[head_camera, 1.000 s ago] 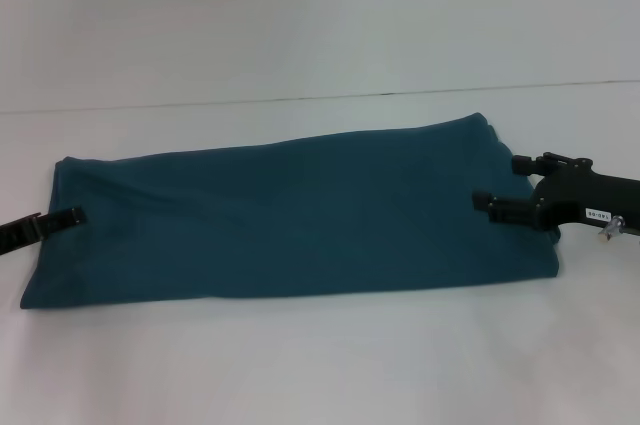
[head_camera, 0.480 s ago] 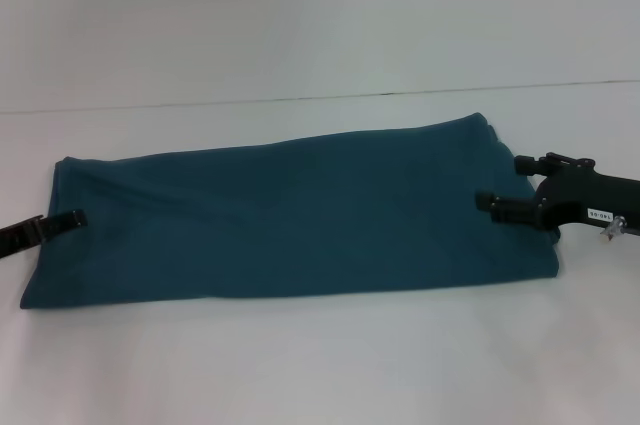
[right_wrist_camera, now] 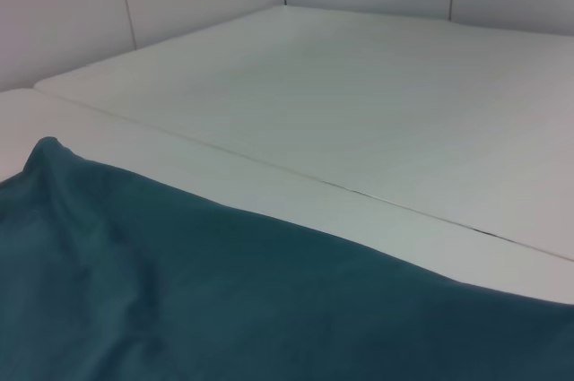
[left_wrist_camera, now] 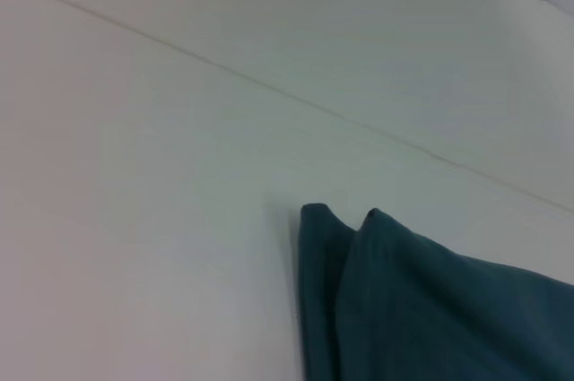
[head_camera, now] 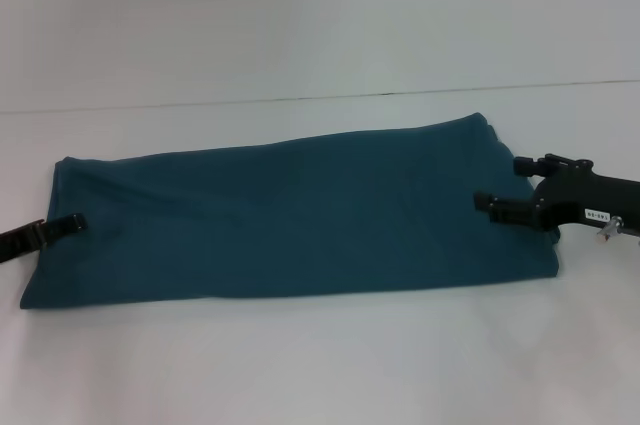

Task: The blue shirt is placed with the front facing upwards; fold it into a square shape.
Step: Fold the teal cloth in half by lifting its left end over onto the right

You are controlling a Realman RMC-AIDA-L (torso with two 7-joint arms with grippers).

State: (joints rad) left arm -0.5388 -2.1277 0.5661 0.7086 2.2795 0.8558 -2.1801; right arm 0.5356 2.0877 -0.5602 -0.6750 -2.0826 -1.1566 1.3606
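The dark teal-blue cotton shirt (head_camera: 290,210) lies folded into a long band across the white table (head_camera: 320,355), no lettering showing. Left gripper (head_camera: 62,223) sits at its left end, grip unclear. Right gripper (head_camera: 508,188) spreads released over the right end; its small white label (head_camera: 597,215) is unreadable.

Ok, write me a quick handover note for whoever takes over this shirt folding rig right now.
Left gripper: at the left end of the blue shirt, low on the cloth edge; whether it grips is unclear.
Right gripper: over the shirt's right end, fingers spread, holding nothing.
The shirt lies flat on the white table, already folded into a long band running left to right, with no lettering showing on top.
Done: the lengthwise folds.
Left: likely fold the band across its length, one end over the other, to get a square.
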